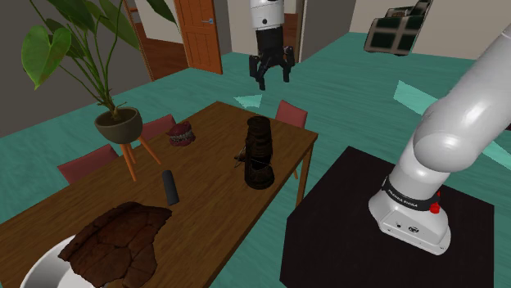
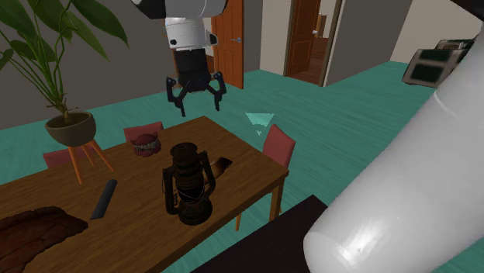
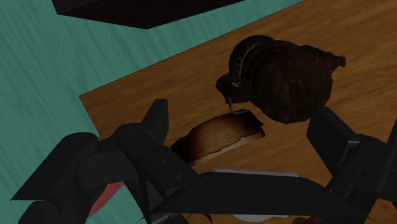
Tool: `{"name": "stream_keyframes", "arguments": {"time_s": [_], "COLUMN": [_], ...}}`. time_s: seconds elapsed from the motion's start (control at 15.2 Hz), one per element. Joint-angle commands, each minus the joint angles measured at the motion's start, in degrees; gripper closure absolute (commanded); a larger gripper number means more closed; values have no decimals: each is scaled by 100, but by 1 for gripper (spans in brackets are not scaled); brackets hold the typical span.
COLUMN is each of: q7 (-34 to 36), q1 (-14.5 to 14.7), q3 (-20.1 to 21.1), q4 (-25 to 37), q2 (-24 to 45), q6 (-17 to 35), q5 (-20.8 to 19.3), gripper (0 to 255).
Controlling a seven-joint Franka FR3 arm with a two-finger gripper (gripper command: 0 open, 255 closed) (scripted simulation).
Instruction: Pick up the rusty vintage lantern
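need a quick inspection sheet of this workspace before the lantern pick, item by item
surface: wooden table, level, bare wood around the lantern
job's things: dark rusty lantern upright near the table edge that faces the stand, untouched
clutter: toast slice beside the lantern; potted plant on tripod legs; red and white teeth model; dark cylinder; cracked brown slab; white bowl
grippers: gripper open, empty, high above the table, apart from the lantern
cables: nothing seen
surroundings: teal floor, red chairs at the table, orange-brown door
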Motion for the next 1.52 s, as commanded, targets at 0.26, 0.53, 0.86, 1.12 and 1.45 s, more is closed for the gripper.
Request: {"name": "stream_keyframes", "arguments": {"time_s": [0.26, 0.53, 0.86, 1.12, 1.45], "q7": [565, 758, 746, 749, 752], "q1": [130, 199, 205, 211, 213], "q3": [203, 246, 244, 246, 247], "q4": [826, 1150, 905, 839, 847], "q2": [1418, 1999, 2114, 2156, 2162], "q6": [-3, 34, 391, 499, 497], "q5": [40, 43, 28, 24, 23], "gripper": [0, 0, 0, 255, 255]}}
